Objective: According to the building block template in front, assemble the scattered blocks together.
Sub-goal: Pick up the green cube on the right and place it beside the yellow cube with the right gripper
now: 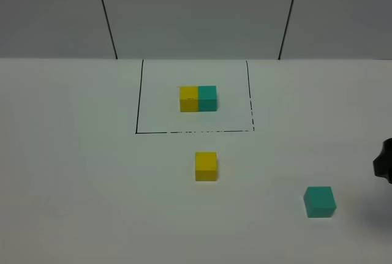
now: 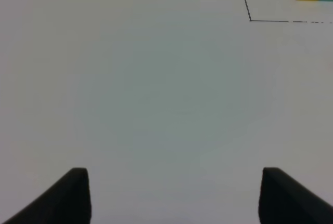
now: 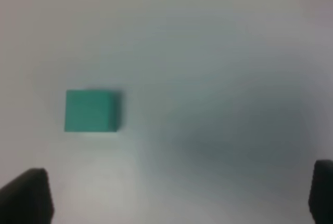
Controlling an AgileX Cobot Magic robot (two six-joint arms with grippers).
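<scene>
Black jaws of my right gripper (image 3: 177,182) stand wide apart and empty, near the teal block (image 3: 91,110) without touching it. My left gripper (image 2: 174,174) gapes empty too. Well apart from the teal one, the yellow block (image 1: 206,166) sits just outside the black-framed template (image 1: 198,98).

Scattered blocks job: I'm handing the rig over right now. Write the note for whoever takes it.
Left gripper: jaws open, holding nothing.
Right gripper: jaws open, holding nothing; the teal block lies ahead of them, not between them.
Template: yellow and teal cubes joined inside the black frame, yellow on the left in the high view.
Yellow block: alone in front of the frame, well apart from the teal block.
Done: nothing joined yet.
Left: set the teal block against the yellow block's right side, as in the template.
</scene>
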